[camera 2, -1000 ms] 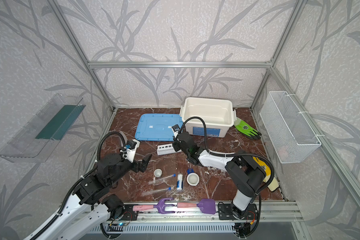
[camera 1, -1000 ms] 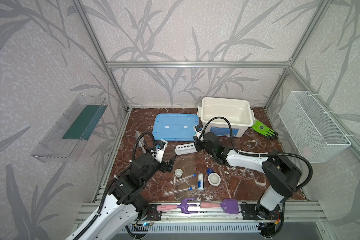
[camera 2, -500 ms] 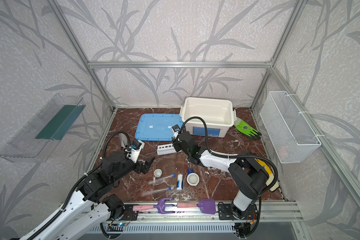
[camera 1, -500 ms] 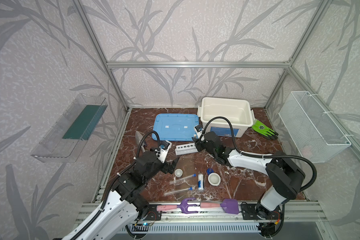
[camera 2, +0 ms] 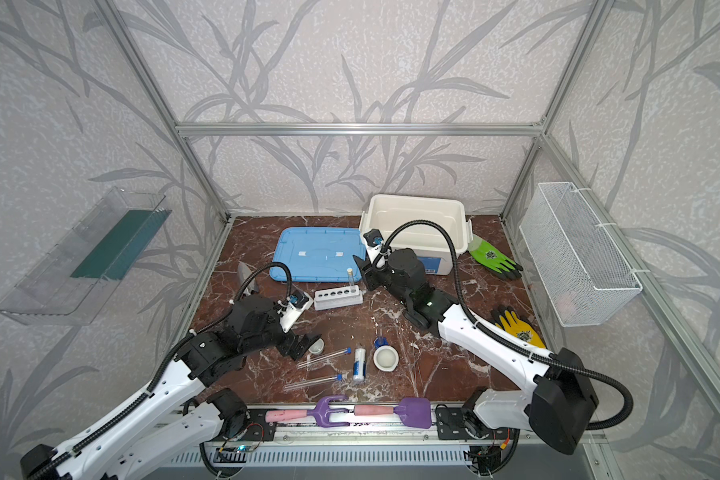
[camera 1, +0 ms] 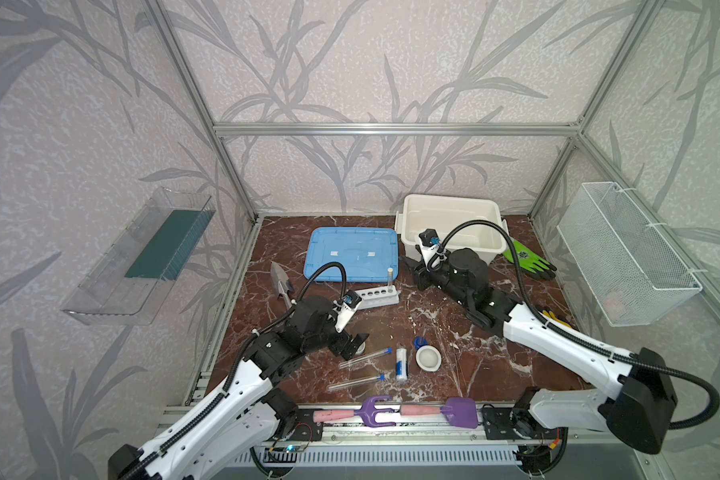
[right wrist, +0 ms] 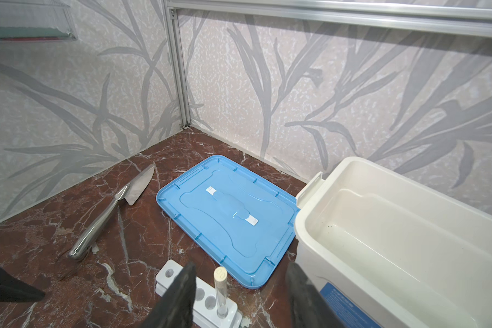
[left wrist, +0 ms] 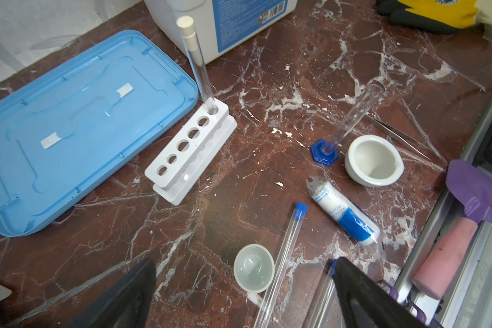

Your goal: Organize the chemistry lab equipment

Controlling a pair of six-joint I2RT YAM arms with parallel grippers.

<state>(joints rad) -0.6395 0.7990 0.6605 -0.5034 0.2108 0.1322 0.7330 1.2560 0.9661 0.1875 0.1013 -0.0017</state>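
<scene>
In the right wrist view, finds right gripper spread, clear of a capped tube upright in the white six-hole rack. Finds left gripper spread wide near small white cup.

**Lighting even and bright; focus sound, edges distorted.**
Soft overhead light leaves only faint shadows under the arms on the marble table. There is mild glare on the steel trowel at 10 o'clock and on the blue lid at 11. The frame bars bow in both top views. The left gripper is soft-focused at close range.
</scene>
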